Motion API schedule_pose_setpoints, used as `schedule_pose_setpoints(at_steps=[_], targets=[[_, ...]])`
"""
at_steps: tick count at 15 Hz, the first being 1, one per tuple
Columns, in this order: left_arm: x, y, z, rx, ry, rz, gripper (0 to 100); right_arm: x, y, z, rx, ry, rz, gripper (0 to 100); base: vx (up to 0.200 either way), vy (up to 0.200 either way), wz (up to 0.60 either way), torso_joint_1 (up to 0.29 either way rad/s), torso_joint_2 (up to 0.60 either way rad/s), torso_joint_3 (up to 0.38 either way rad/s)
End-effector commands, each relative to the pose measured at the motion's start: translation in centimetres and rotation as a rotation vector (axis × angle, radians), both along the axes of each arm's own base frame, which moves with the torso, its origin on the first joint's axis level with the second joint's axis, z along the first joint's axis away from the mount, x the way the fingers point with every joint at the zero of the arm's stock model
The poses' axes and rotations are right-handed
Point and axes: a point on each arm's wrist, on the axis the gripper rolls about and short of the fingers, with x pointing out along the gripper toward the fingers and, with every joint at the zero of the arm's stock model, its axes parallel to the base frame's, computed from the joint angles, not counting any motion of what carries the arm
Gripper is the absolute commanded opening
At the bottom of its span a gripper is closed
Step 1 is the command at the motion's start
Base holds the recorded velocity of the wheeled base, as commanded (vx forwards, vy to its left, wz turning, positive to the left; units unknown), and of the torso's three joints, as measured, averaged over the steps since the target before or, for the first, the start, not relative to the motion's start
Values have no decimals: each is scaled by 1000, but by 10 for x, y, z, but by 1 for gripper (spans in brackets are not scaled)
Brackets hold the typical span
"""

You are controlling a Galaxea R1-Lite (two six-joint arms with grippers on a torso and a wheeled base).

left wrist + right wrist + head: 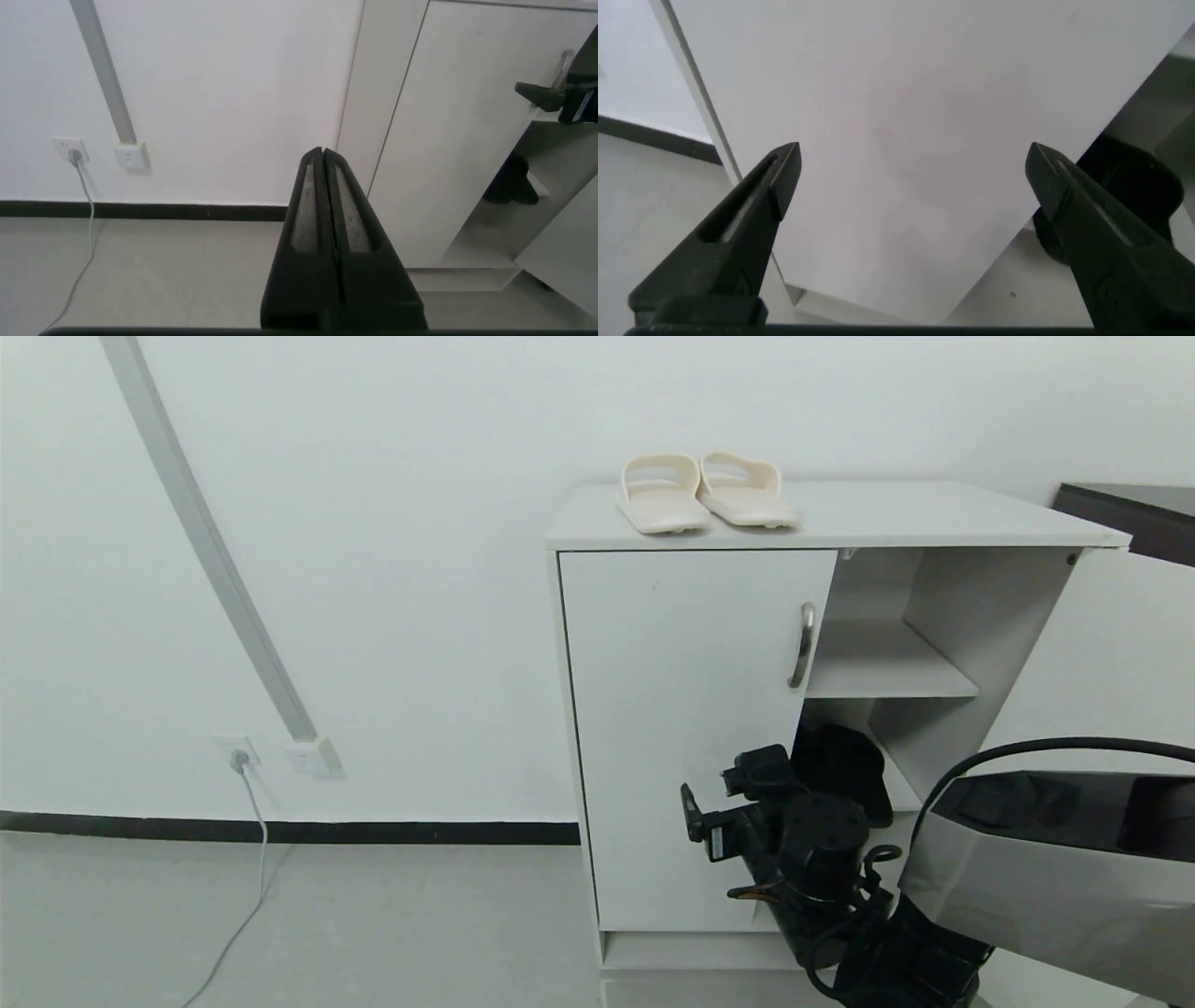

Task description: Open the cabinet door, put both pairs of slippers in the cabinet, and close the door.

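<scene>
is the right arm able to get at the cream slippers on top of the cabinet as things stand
Probably yes: the cream slippers lie near the front edge of the cabinet top with nothing over them. The right gripper is open but low, facing the closed door, so it must rise first.

Right arm [810, 859] sits low on the right, right gripper [910, 163] spread wide; left gripper [323, 159] pinched tight, pointing forward.
</scene>
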Motion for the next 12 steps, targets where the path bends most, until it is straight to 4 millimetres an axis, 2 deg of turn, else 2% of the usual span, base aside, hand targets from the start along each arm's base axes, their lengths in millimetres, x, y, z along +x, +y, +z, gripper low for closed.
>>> schedule_pose_setpoints(at_steps=[1,12], targets=[[0,0,0,0,-1,1,0,0,0,0,-1,1,0,100,0,0,0,95,-447,-349],[0,0,0,0,-1,-1,0,0,0,0,-1,1,0,100,0,0,0,153,-473,-321]])
